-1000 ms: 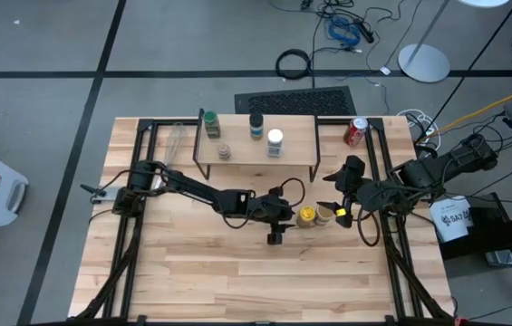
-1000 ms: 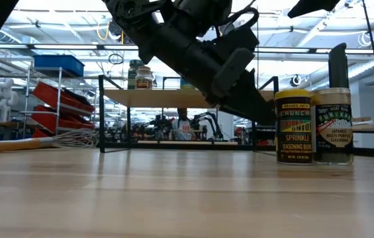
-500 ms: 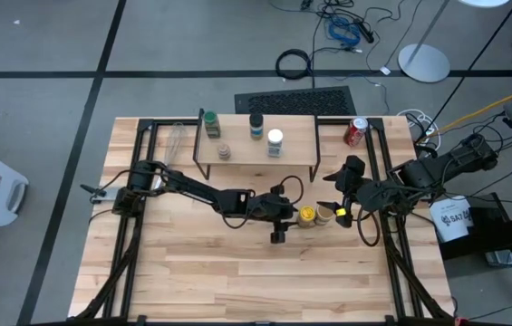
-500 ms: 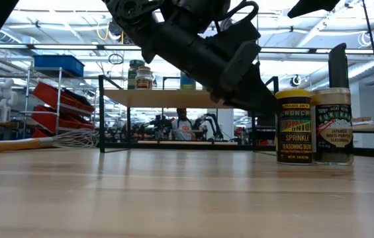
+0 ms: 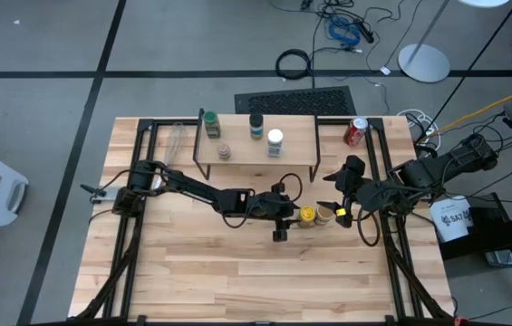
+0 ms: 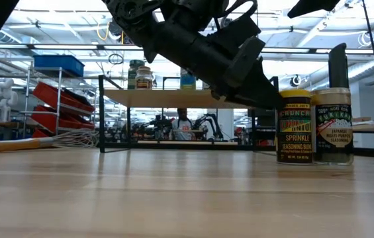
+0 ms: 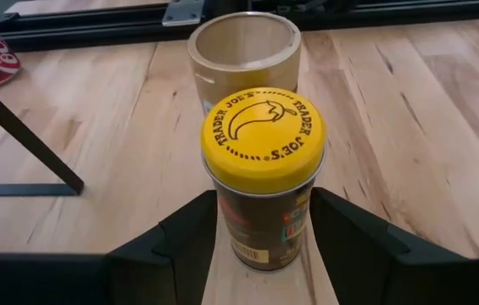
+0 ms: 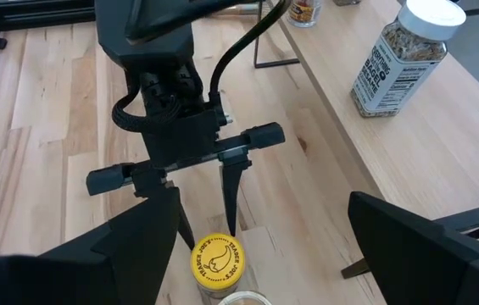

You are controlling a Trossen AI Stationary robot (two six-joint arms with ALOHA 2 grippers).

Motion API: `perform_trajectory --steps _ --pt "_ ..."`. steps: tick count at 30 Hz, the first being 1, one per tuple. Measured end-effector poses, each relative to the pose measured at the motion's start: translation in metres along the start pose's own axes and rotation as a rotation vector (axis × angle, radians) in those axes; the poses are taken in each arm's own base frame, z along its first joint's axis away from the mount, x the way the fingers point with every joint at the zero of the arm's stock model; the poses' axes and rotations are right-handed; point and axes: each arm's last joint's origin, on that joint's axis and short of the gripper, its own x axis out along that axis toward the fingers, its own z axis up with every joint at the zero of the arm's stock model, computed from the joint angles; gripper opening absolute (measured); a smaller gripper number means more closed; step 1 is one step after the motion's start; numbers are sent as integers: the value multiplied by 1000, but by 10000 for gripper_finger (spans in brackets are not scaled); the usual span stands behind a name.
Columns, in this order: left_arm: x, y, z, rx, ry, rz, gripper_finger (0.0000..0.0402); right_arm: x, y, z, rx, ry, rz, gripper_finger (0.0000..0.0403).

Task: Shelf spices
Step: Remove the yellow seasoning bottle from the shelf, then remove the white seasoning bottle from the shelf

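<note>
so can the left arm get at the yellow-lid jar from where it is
Probably yes: the left gripper has its fingers either side of the yellow-lid jar, nothing between. The tan-lid jar stands just behind it.

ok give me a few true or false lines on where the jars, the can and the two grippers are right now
1. The left gripper has its fingers either side of the yellow-lid jar. True.
2. The shelf holds no jars. False: four jars stand on it, including the white-lid jar.
3. The red can stands on the shelf. False: it is on the table, beside the shelf.
4. The right gripper is open. True.
5. The tan-lid jar stands on the table right next to the yellow-lid jar. True.
</note>
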Motion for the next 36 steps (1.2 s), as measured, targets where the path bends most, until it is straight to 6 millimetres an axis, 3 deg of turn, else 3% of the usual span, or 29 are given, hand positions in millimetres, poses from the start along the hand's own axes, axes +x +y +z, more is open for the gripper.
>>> perform_trajectory --steps 15,19,25,36 --pt "0 1 0 5 3 28 198 0 0 0 0 0 0 329" --pt "-9 2 6 8 28 11 198 0 0 0 -5 0 0 329" --pt "-39 6 29 0 62 2 198 0 1 5 18 -53 -3 329" --pt "-142 20 88 -100 23 66 198 0 0 31 -53 -284 -54 329"
